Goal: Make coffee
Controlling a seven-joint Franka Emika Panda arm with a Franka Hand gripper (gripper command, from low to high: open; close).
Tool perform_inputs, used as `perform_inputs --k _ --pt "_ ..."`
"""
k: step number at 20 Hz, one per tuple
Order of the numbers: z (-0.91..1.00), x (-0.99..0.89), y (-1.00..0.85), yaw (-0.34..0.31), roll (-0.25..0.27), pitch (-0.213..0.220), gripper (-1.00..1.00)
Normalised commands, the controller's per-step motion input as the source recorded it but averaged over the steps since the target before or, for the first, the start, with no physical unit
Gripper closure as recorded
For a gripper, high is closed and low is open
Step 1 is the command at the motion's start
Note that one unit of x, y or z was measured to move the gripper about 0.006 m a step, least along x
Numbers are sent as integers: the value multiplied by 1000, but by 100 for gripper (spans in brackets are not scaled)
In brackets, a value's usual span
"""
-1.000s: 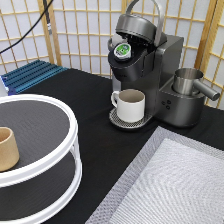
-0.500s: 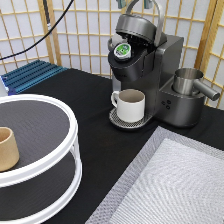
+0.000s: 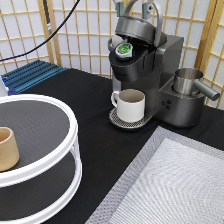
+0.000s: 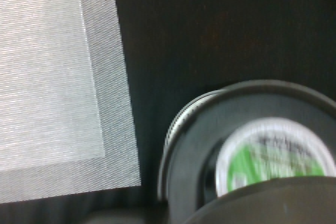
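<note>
The coffee pod (image 3: 124, 49), white with a green-and-white foil lid, sits in the open brew chamber of the dark grey coffee machine (image 3: 167, 60). The machine's lid (image 3: 137, 29) is raised. A white mug with a handle (image 3: 131, 105) stands on the drip tray under the spout. My gripper (image 3: 133, 5) shows only at the exterior view's top edge, just above the raised lid handle, open and empty. The wrist view looks down on the pod (image 4: 274, 160) in its round chamber.
A steel jug (image 3: 187, 80) sits on the machine's right side. A white two-tier round stand (image 3: 65, 170) at the left carries a tan handleless cup (image 3: 7, 148). A grey mat (image 3: 175, 185) lies at the bottom right, and a blue rack (image 3: 32, 75) at the back left.
</note>
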Motion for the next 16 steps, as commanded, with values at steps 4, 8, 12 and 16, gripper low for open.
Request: perform_inputs --k 4,8,12,16 --pt "-75 210 -415 0 -2 102 -100" --pt "-224 189 -591 0 40 105 -100" --pt "-239 252 -459 0 54 117 -100" --pt "-204 333 -62 -5 10 96 -100"
